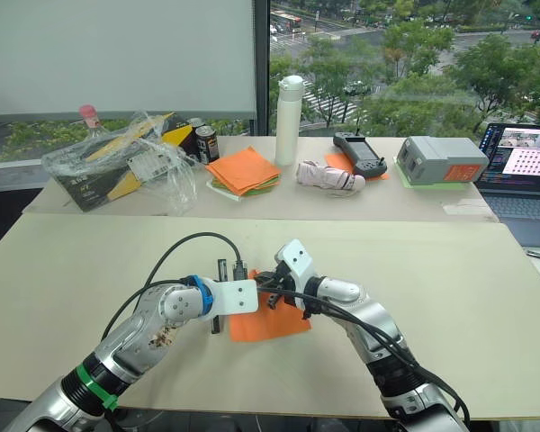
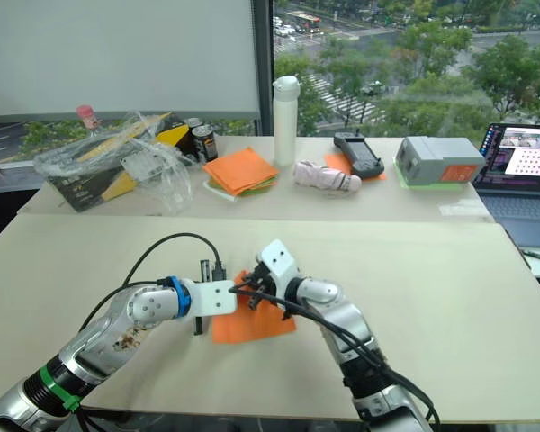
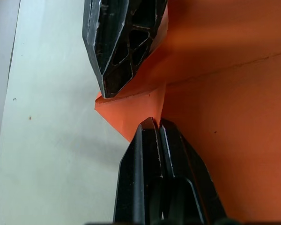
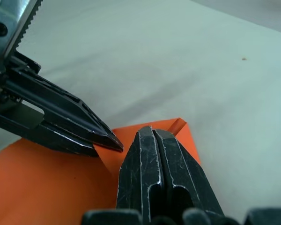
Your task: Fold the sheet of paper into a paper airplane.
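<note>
The orange sheet of paper (image 1: 272, 324) lies flat on the near table (image 1: 450, 279), around its middle, with a creased corner flap (image 3: 131, 112) at its far left. Both grippers meet at that corner. My left gripper (image 3: 154, 123) is shut, and its tips rest on the fold line there. From the opposite side my right gripper (image 4: 152, 131) is also shut, its tip down on the flap beside the left gripper (image 4: 118, 146). Whether paper is pinched between either pair of fingers is not visible. In the head views the wrists partly hide the corner (image 1: 254, 275).
On the far table stand a stack of orange and green sheets (image 1: 243, 171), a white bottle (image 1: 290, 121), a crumpled plastic bag (image 1: 126, 157), cans (image 1: 205, 142), a handheld device (image 1: 360, 153) and a grey box (image 1: 441, 160). A laptop (image 1: 522, 171) sits at the right.
</note>
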You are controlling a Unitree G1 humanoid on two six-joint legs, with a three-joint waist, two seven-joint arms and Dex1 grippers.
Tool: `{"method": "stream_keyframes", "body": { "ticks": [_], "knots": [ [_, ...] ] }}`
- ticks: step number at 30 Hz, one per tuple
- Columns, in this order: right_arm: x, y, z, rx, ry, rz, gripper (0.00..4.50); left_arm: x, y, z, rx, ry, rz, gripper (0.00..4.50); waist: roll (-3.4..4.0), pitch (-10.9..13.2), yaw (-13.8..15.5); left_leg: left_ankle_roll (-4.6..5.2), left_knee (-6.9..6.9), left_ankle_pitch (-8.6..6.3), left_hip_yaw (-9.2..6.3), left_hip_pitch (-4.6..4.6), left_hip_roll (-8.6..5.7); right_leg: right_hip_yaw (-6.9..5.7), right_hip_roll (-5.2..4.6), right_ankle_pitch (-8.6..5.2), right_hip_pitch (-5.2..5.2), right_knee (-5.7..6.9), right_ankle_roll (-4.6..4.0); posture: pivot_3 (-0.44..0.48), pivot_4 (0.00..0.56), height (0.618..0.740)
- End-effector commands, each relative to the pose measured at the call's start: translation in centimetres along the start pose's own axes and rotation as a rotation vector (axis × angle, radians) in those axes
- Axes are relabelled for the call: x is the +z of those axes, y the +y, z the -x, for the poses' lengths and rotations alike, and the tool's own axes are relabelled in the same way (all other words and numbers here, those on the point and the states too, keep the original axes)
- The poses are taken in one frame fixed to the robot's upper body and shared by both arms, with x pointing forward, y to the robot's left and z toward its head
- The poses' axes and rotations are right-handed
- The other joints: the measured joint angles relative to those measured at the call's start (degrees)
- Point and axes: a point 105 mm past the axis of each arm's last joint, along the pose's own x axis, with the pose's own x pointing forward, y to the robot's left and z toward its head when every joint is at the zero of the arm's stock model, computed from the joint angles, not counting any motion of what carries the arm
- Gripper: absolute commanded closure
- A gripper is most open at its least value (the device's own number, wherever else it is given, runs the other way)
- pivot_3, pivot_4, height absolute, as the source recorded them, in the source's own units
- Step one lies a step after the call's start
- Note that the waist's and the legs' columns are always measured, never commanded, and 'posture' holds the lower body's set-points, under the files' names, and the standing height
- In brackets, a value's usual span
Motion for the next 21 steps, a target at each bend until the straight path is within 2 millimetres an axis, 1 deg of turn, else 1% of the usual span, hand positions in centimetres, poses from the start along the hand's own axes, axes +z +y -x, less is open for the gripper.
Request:
{"method": "stream_keyframes", "body": {
  "ticks": [1, 8, 17, 21],
  "knots": [
    [0.6, 0.2, -0.2, 0.022, -0.013, 0.024, 4.5, -0.7, -0.1, -0.1, 0.003, 0.029, 0.009, 4.45, 0.0, 0.0, 0.0, 0.0, 0.0, 0.0, 0.0, 0.0, 0.0, 0.0, 0.0, 0.0, 0.0, 0.01, 0.0, 0.0, 0.15, 0.74],
    [-0.2, 0.6, -0.5, 0.053, 0.019, 0.023, 4.5, -0.8, 0.0, -0.1, 0.02, 0.028, 0.026, 4.45, 0.0, 0.0, 0.0, 0.0, 0.02, 0.0, 0.0, 0.02, 0.0, 0.0, 0.0, 0.0, 0.0, 0.08, 0.0, 0.0, 0.15, 0.74],
    [-0.1, 1.1, -0.7, 0.076, 0.017, 0.022, 4.5, -0.8, 0.0, -0.1, 0.031, 0.028, 0.038, 4.45, 0.0, 0.0, -0.1, 0.0, 0.03, 0.0, 0.0, 0.03, 0.0, 0.0, 0.0, 0.0, -0.01, 0.12, 0.0, 0.0, 0.15, 0.74],
    [-0.3, 1.4, -0.7, 0.089, 0.028, 0.049, 4.5, -0.7, -0.1, -0.1, 0.031, 0.023, 0.049, 4.45, 0.0, 0.0, -0.1, 0.0, 0.03, 0.0, 0.0, 0.04, 0.0, 0.0, 0.0, 0.0, -0.01, 0.15, 0.0, 0.0, 0.15, 0.74]
  ]
}}
